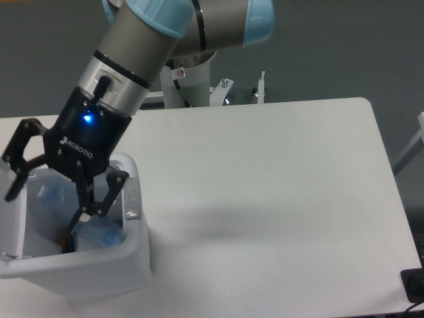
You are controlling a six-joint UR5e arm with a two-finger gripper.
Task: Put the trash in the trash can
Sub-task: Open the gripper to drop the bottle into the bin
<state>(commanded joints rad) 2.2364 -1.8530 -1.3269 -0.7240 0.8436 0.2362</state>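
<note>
While the end effector (41, 193) gapes, bottle (98, 232) lies below.

Trash can (136, 248): smooth white plastic, faint sheen, below the fingers (99, 202).
Bottle (99, 232): clear crinkled plastic below them.
Fingers: matt black.
Table (278, 199): smooth matt white.
Arm (132, 50): grey metal, glossy blue caps.

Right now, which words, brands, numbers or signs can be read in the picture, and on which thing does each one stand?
"ROBOTIQ": white letters on the black body of the hand, beside a lit blue light.
The bottle in the trash can: any label is too blurred to read.
No other text is visible.
</note>
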